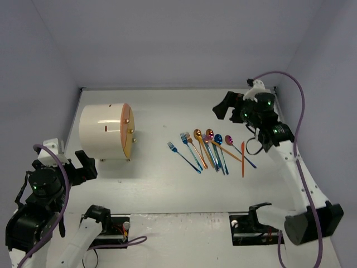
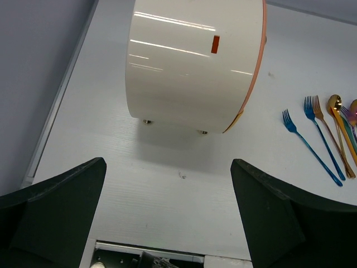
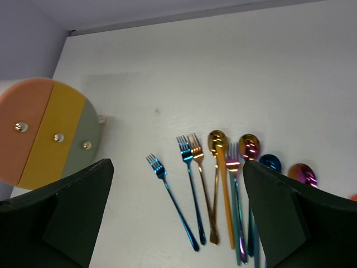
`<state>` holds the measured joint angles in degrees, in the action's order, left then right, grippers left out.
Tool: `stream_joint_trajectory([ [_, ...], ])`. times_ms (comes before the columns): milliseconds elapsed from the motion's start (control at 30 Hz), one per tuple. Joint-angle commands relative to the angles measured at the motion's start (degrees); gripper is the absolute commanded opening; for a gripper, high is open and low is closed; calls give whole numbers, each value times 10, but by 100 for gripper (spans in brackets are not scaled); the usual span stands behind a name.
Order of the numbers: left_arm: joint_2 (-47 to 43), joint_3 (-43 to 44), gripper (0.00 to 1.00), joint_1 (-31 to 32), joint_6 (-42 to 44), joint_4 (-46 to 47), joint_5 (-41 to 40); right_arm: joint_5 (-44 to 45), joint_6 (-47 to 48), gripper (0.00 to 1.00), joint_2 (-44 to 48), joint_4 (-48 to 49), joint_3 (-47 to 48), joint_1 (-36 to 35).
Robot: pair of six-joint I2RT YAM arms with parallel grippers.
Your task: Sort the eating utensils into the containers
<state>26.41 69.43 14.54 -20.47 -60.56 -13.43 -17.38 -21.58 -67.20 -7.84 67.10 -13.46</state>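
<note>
1. The cutlery point(image 1: 212, 151) lies in a loose fan on the worktop point(image 1: 162, 184), well to the right of the cabinet point(image 1: 103, 131). Nothing's sorted yet, by the look of it.
2. The drawers all look pushed in, with the knobbed front point(image 3: 50, 134) facing the cutlery, so I'd guess one has to come out first.
3. The right fingers point(image 3: 61, 218) are spread wide and empty, up above the back of the cutlery, toward its right part, probably lining up a pick.
4. The left fingers point(image 2: 56, 212) are spread and empty too, just on the near side of the cabinet. Handy for the drawers, I reckon.
</note>
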Motion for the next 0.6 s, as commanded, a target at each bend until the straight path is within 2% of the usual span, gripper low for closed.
stream_joint_trajectory([
  [0,21,6,93,25,2,20,-31,-44,-52,100,-111,63,93,-86],
  [267,51,6,93,31,-35,22,-33,-79,-102,90,-292,116,226,-191],
  [433,73,13,93,31,-49,22,-22,-129,-103,80,-387,142,293,-231],
  [567,85,21,93,31,-57,21,-23,-180,-100,73,-429,175,328,-246],
])
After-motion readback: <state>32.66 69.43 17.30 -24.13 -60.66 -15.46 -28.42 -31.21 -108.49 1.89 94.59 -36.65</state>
